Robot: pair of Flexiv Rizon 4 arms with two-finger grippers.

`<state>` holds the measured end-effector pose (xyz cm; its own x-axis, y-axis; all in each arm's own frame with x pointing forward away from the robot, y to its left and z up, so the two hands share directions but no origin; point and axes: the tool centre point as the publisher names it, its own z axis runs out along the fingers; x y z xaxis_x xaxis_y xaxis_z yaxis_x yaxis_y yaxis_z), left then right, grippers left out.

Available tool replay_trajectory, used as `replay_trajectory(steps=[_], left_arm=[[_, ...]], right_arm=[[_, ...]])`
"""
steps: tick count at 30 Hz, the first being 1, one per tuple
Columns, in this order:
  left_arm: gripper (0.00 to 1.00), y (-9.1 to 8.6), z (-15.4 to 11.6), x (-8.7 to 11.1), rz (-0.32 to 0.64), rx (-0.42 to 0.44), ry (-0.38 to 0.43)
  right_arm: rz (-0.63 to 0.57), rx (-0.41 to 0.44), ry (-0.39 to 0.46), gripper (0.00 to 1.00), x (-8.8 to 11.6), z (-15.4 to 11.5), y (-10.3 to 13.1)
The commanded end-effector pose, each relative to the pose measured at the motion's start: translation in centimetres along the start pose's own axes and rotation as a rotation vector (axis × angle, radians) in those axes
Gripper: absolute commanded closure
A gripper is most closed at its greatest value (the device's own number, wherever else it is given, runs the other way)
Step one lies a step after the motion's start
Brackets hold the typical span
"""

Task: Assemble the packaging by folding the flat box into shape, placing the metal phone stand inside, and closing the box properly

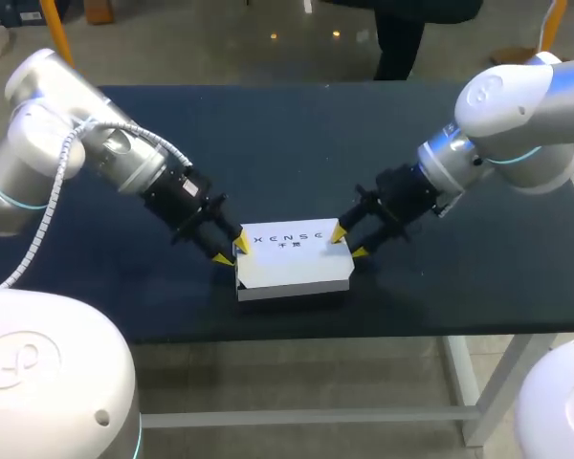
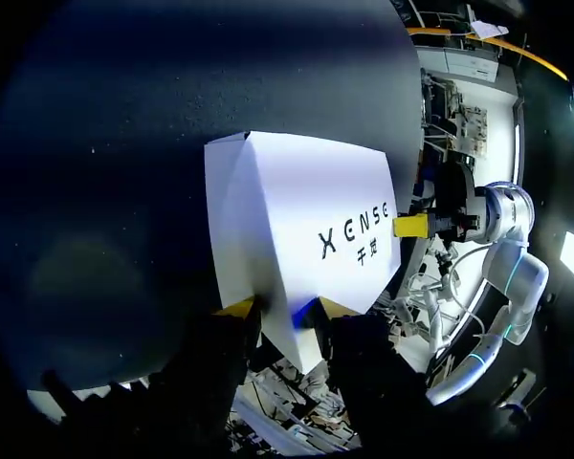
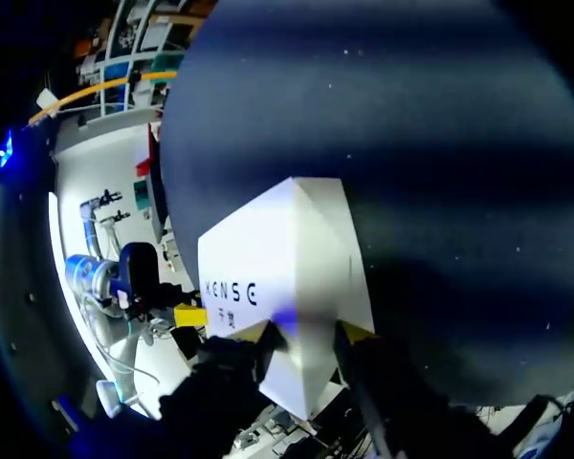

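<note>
White cardboard box (image 1: 292, 260) lying on the dark tabletop (image 1: 268, 134) in the head view, near the front edge, folded into shape, printed top face up and a grey front wall showing. Left arm (image 1: 86, 153) coming in from the left, with the left tool (image 1: 231, 250) pinching the box's left end: one yellow tip lying on the top face at the back corner, the other sitting against the end wall. Right arm (image 1: 497, 105) coming in from the right, with the right tool (image 1: 348, 242) gripping the opposite end in the same manner, fingers narrowly spread.

Left wrist view: left tool (image 2: 287, 311) straddling the near corner of the box (image 2: 297, 210), both yellow tips pressing on it from two sides, gap narrow. Box resting on the tabletop (image 2: 124, 143) straight ahead of the fingers. Right tool's yellow tip (image 2: 411, 226) touching the far end, just beside the print.

Right wrist view: right tool (image 3: 304, 332) clasping the near corner of the box (image 3: 277, 253), tips bearing on it from either side. Box stretching ahead over the tabletop (image 3: 440, 143). Left tool's yellow tip (image 3: 189, 316) showing at the far end.
</note>
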<state>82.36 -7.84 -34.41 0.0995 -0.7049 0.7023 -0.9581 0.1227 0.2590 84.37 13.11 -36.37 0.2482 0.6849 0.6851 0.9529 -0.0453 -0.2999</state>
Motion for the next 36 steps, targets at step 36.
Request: replay_trajectory(steps=[36], left_arm=[[0.62,-0.5,-0.8,1.1,-0.053,-0.076,-0.015]], right_arm=[[0.039,0.091,-0.027,0.53,1.1,-0.5,0.4]])
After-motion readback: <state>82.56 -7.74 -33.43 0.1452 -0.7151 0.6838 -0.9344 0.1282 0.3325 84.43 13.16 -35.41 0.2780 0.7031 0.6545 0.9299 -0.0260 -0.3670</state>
